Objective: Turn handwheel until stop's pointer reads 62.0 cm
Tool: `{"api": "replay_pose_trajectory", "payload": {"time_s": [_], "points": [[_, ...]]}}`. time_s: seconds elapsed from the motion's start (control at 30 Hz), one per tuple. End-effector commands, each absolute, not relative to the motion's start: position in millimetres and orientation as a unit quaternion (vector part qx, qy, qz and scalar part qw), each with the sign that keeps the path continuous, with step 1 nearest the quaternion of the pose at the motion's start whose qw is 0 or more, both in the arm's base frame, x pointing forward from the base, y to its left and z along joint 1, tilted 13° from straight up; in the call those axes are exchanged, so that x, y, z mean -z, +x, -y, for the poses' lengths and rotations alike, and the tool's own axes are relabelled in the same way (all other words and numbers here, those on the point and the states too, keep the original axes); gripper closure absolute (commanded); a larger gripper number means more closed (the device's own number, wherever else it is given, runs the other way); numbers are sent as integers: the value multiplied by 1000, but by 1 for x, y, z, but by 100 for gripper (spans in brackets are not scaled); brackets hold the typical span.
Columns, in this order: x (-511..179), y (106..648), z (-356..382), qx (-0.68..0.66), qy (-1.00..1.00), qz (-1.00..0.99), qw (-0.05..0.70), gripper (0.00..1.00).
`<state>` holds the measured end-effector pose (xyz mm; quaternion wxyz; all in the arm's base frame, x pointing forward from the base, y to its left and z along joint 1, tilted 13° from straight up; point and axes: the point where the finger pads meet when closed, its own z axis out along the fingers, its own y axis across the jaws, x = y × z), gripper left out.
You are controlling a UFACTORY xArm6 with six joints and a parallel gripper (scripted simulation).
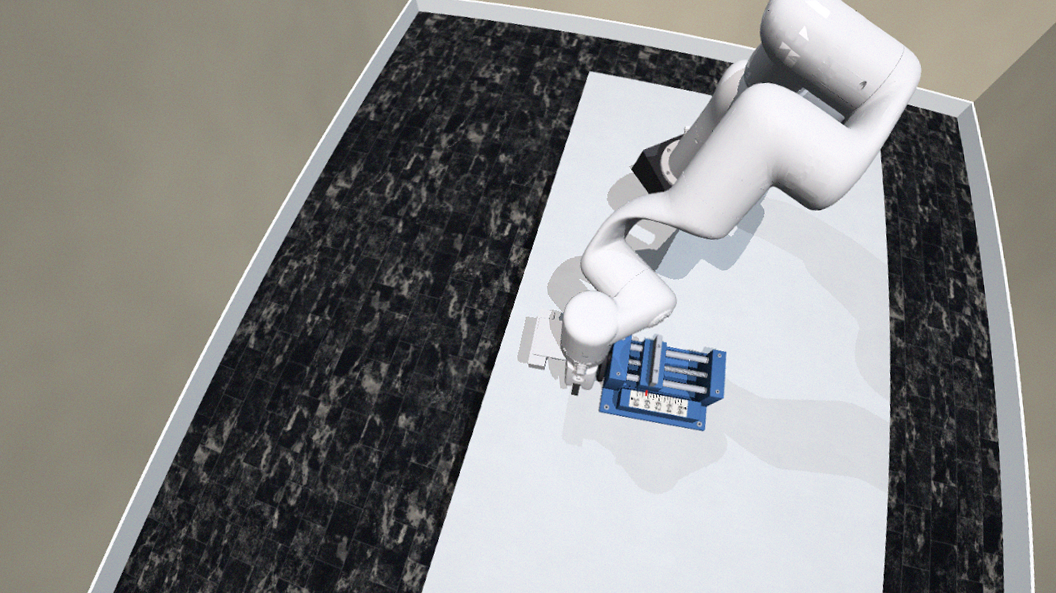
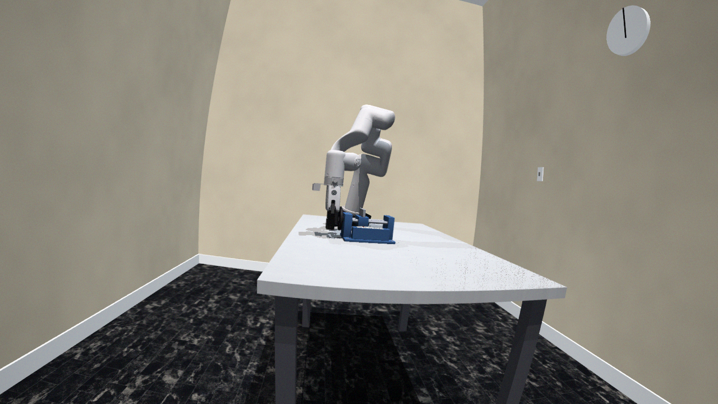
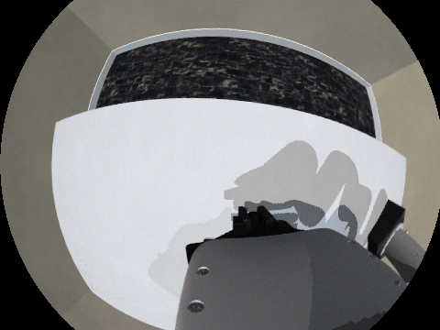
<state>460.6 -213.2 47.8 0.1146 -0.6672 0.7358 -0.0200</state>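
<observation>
I have the white arm's gripper clamped nearly closed on the small black handwheel at the left end of the blue screw-driven stop fixture mid-table. Risks as I see them: fingers slipping off the wheel mid-turn, or overshooting 62.0, since the red pointer and white scale strip are too small for me to read.

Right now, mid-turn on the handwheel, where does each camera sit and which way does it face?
Top: high above, looking down on the table, blue fixture and whole arm.
Exterior: off the table's far end, level, facing the arm, with the pincer shut on the black handwheel.
Wrist: on the arm's last link, looking across the table past the pincer's grey body.
Top and exterior share the fixture and arm.
</observation>
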Motion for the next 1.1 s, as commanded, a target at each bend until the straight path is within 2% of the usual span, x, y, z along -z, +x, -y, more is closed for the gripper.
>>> {"api": "replay_pose_trajectory", "payload": {"time_s": [0.0, 1.07], "points": [[-51, 462, 214, 21, -667, -736, 115, 94], [-59, 465, 216, 21, -667, -736, 115, 94]]}}
